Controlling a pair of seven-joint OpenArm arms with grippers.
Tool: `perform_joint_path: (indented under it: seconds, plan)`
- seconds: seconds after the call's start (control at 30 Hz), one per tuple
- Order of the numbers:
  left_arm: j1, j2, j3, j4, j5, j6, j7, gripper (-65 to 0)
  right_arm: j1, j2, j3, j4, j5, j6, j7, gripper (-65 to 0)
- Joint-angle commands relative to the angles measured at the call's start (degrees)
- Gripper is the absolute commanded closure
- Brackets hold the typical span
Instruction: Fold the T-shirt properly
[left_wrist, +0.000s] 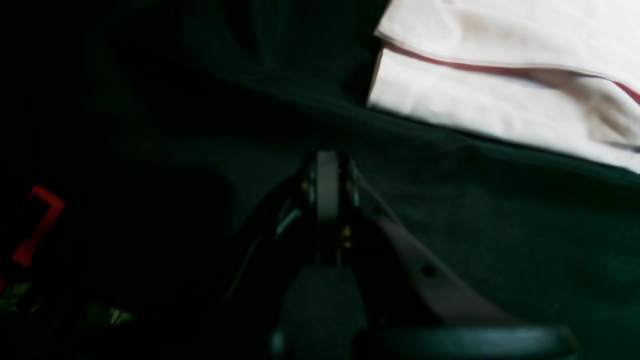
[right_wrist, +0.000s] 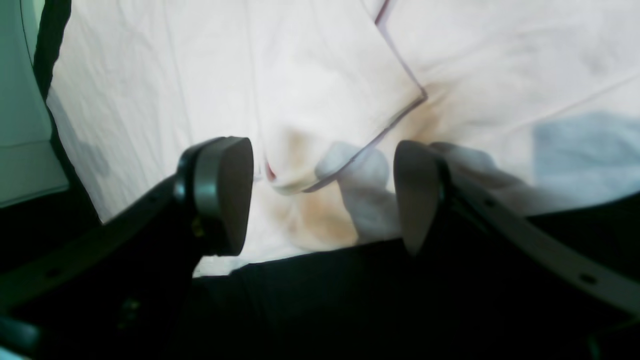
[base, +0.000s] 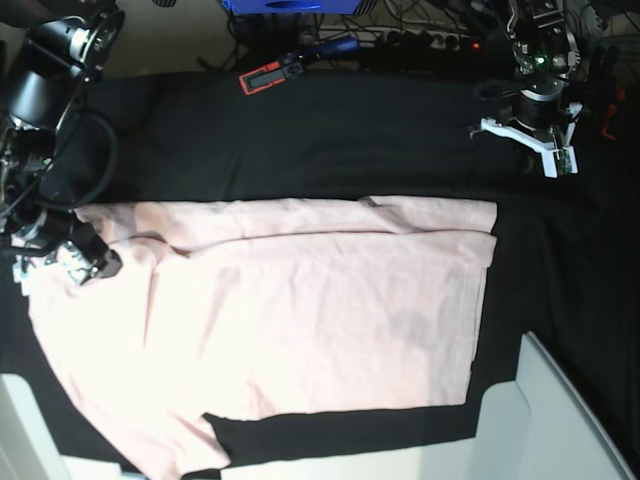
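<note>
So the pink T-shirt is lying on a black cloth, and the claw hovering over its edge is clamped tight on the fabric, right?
Not quite. The T-shirt does lie on the black cloth, but the right gripper over its edge is open: the right wrist view shows its jaws standing wide apart with the fabric lying loose between them, not clamped.

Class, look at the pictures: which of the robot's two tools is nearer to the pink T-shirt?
Right. The right tool is open directly over the T-shirt at its edge; the left tool is shut, apart from it over the black cloth.

Black table cloth over the table, tangled cables behind (far edge), bright overhead light
</note>
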Motion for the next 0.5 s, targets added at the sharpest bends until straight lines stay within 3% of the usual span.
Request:
perform_joint_path:
  seconds: [0.0,0.47]
  plan:
    - [0.4,-0.7,-0.3,0.8,0.0,0.1,-1.4,0.0,1.0,0.5,0.1,0.0,1.0,0.3,0.2,-40.2]
    - [1.0,-1.3,-0.5,0.8,0.0,0.1,-1.5,0.0,3.9,1.2,-0.2,-10.0,0.9,0.7,5.8,-40.0]
